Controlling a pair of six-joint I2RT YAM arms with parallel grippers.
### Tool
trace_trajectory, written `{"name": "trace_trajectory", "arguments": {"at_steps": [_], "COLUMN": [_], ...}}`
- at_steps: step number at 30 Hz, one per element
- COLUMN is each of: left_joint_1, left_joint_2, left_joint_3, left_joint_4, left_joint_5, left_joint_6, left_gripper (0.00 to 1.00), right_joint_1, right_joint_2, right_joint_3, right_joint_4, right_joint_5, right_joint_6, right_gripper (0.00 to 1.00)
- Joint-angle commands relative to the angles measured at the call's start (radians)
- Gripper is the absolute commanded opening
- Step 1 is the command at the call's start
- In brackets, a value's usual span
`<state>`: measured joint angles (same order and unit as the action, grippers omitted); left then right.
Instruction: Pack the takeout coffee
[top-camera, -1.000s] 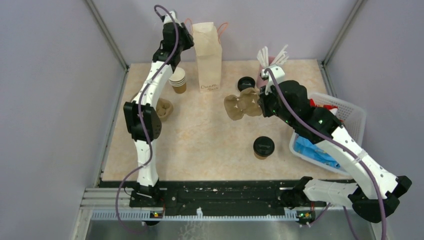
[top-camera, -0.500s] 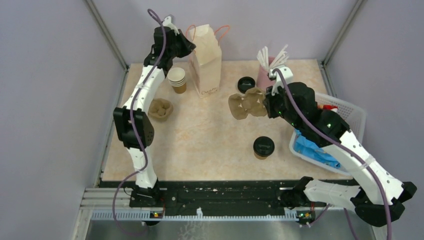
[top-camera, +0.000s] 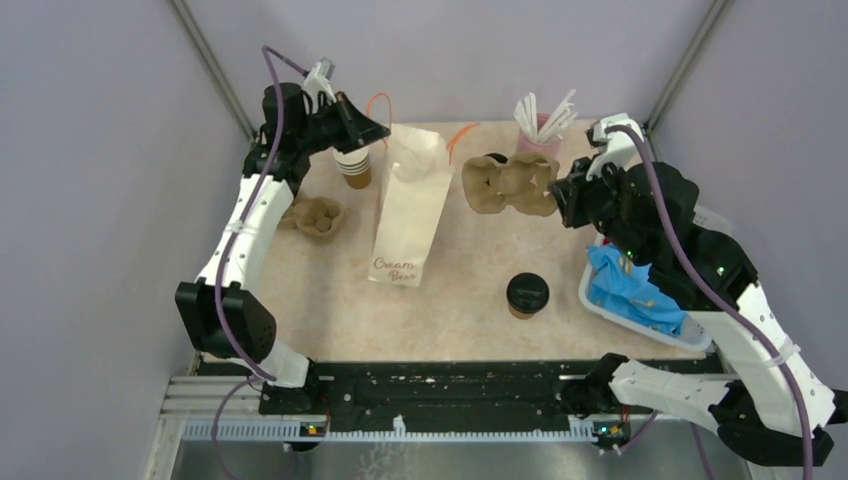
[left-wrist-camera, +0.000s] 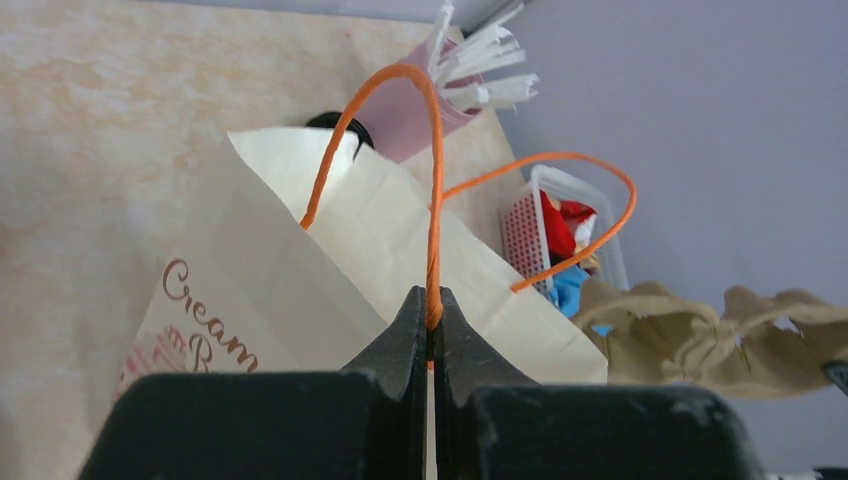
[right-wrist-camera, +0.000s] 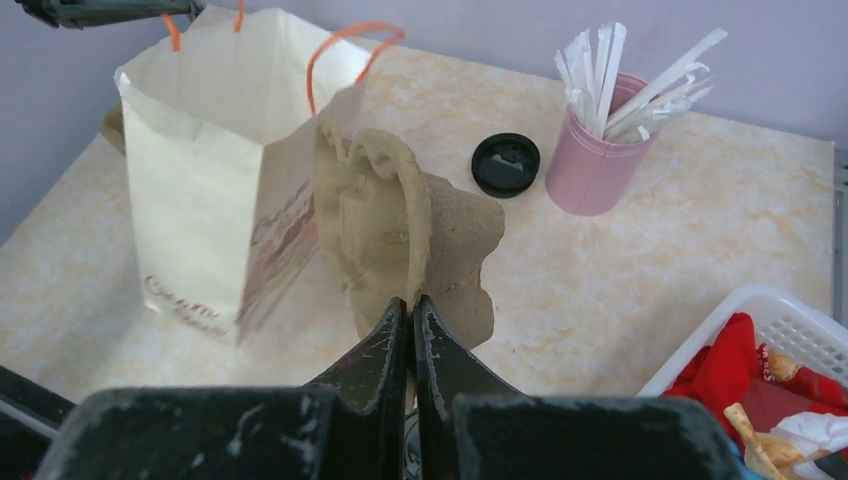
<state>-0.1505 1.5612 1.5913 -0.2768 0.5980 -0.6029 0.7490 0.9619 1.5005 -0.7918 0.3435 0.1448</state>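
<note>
Left claw (left-wrist-camera: 432, 320) pinching the orange handle (left-wrist-camera: 435, 200) of the paper bag (top-camera: 410, 215), right claw (right-wrist-camera: 411, 320) clamped on a pulp cup carrier (right-wrist-camera: 400, 240) — takeout coffee (top-camera: 527, 294) apart from that claw, toward the bases.

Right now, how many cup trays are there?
2. One brown cardboard cup tray lies far left; the right claw pinches the other. The cream paper bag could hide more.

The only readable writing is on the paper bag (top-camera: 408, 205): brown script on its side says "Cream", with a second word beneath beginning with "B". The rest is too small or hidden to read.
</note>
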Motion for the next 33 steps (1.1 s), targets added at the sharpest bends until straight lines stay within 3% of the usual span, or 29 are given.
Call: {"name": "trace_trajectory", "arguments": {"at_steps": [1,4,9,14,20,23,28,33], "left_joint_1": [0.022,0.025,0.029,0.029,0.029,0.029,0.029,0.027], "left_joint_2": [-0.048,-0.071,-0.144,-0.233,-0.354,-0.362,-0.377,-0.361], "left_joint_3": [-0.055,-0.082,-0.132,-0.122,-0.131,-0.099,-0.061,-0.093], "left_joint_4": [-0.021,-0.137,-0.259,-0.414,-0.471,-0.57,-0.681,-0.638], "left_joint_5": [0.227,0.241,0.117,-0.186,-0.378,-0.496,-0.552,-0.402], "left_joint_6": [0.052,0.148,0.226,0.224,0.235,0.214,0.143,0.101], "left_gripper": [0.0,0.0,0.0,0.04,0.41,0.54,0.94,0.99], "right_joint_1": [-0.012,-0.011,-0.012,-0.012,-0.011,-0.011,-0.012,-0.012], "right_joint_2": [-0.006,0.013,0.035,0.051,0.062,0.073,0.097,0.103], "right_joint_3": [0.08,0.141,0.217,0.248,0.206,0.19,0.182,0.16], "right_joint_4": [-0.004,-0.027,-0.066,-0.068,-0.013,0.015,0.041,0.066], "right_joint_5": [-0.004,-0.021,0.003,0.007,-0.022,-0.044,-0.075,-0.093], "right_joint_6": [0.018,0.008,-0.032,-0.057,-0.049,-0.045,-0.042,-0.044], "right_gripper": [0.0,0.0,0.0,0.0,0.0,0.0,0.0,0.0]}}
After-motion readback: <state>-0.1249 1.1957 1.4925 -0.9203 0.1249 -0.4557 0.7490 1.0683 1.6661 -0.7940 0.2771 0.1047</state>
